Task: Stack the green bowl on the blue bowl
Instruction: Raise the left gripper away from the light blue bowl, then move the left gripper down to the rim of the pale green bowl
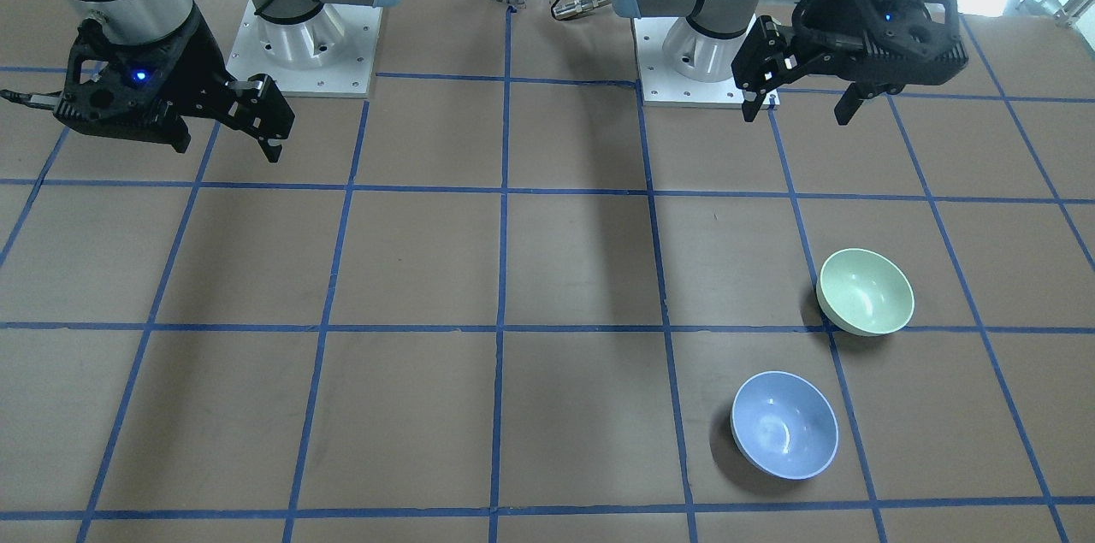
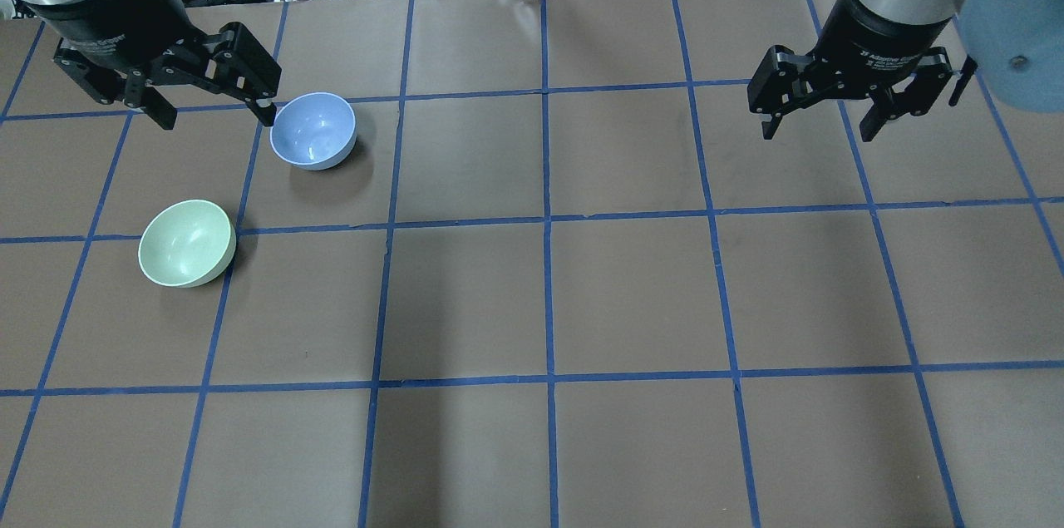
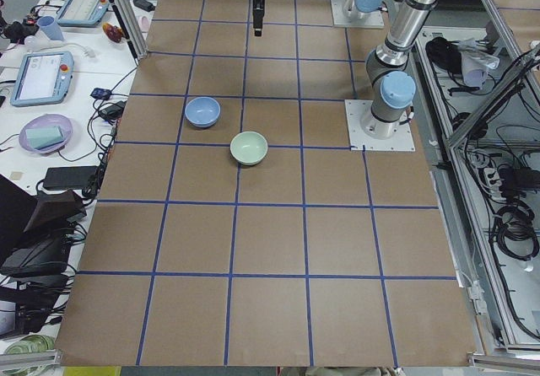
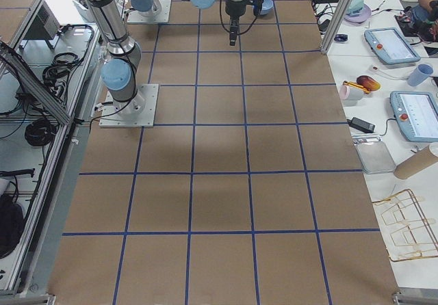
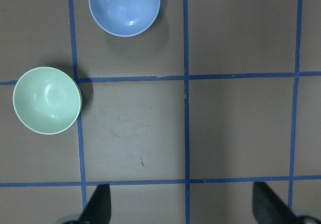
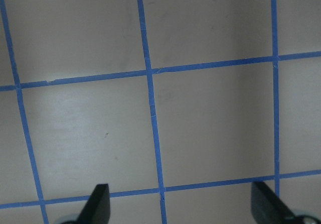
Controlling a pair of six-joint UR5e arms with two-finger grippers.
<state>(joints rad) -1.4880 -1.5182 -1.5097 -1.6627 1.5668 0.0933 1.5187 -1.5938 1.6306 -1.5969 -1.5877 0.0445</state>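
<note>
We look down on the tabletop, with both bowls on the robot's left half. The left hand hangs above them, released and empty. The right hand, likewise spread and empty, is well apart from either bowl, so we judge the left hand the nearer one. The green bowl stands upright and empty, nearer the robot than the blue bowl, which is also upright and empty. The two sit apart. In the left wrist view, the green bowl lies ahead and to the left of the fingers.
</note>
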